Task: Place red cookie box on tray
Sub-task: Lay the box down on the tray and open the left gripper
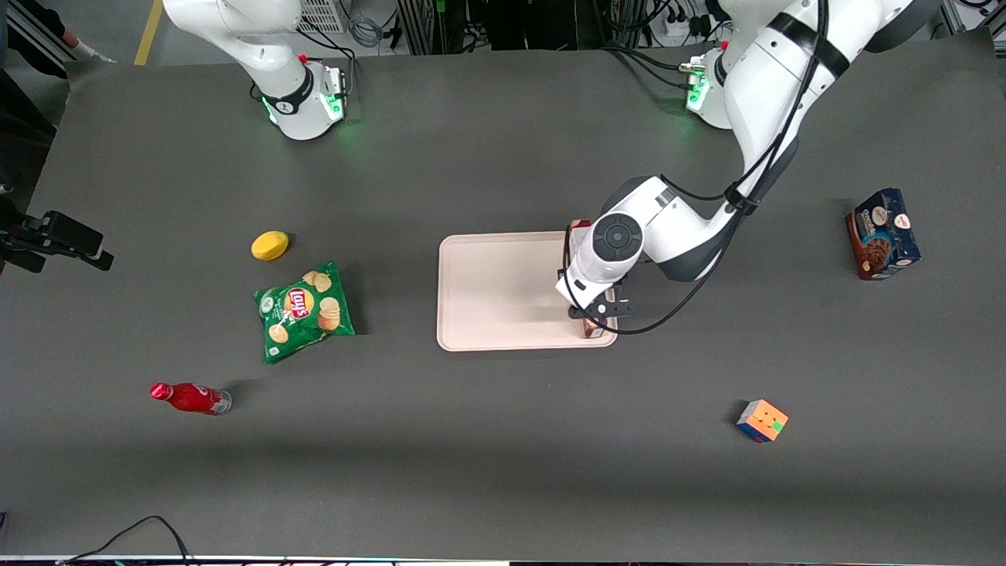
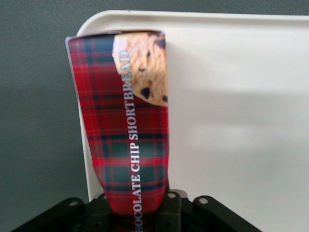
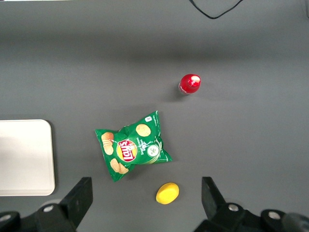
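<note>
- i've got the gripper [image 1: 595,314] sitting right of centre in the front view, over the tray [image 1: 487,291], at the edge nearest the working arm's end of the table.
- it's clamped on the red cookie box [image 2: 126,130]; the wrist view shows the tartan carton rising straight out from between the fingers, and i'm holding it around the middle of its length.
- in the front view the arm covers most of the box, with just a bit of it peeking out above the wrist and below the gripper.
- the box runs along the tray's rim, with one end near a rounded corner. i can't tell whether it's touching the tray floor or just above it.
- my read: lining it up along the edge keeps the whole long carton inside the rim, so i'd want it settled flat before opening.
- lay's chip bag [image 1: 305,310], yellow lemon [image 1: 269,245] and red bottle [image 1: 189,398] sit left of the tray, well clear.
</note>
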`<state>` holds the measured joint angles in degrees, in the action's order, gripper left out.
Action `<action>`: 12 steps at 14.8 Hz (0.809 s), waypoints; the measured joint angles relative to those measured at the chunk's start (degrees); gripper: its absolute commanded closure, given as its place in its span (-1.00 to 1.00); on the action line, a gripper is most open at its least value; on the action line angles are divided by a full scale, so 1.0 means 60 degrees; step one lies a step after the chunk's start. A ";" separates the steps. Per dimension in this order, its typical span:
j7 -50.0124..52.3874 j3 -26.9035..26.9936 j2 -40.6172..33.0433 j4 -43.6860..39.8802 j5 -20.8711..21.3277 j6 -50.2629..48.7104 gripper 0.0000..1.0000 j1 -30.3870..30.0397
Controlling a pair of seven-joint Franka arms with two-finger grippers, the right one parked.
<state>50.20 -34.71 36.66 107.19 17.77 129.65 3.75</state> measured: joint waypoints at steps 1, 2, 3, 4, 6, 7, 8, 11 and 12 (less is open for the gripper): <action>0.0003 0.0014 0.0011 0.0001 0.0002 -0.0001 -1.00 0.0000; 0.0004 0.0029 0.0028 0.0001 0.0003 0.0000 -1.00 0.0000; 0.0004 0.0038 0.0047 0.0001 0.0004 0.0000 -1.00 0.0000; 0.0005 0.0041 0.0060 0.0001 0.0004 0.0000 -1.00 0.0000; 0.0008 0.0041 0.0093 0.0001 0.0005 0.0001 -1.00 0.0000; 0.0011 0.0041 0.0110 0.0001 0.0006 0.0005 -1.00 0.0000; 0.0013 0.0041 0.0125 0.0001 0.0007 0.0007 -1.00 0.0000; 0.0020 0.0041 0.0134 -0.0046 0.0009 0.0012 -1.00 0.0000; 0.0022 0.0036 0.0133 -0.0137 0.0012 0.0005 -1.00 0.0000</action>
<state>50.33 -34.49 37.45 106.37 17.84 129.68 3.75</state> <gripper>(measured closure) 0.000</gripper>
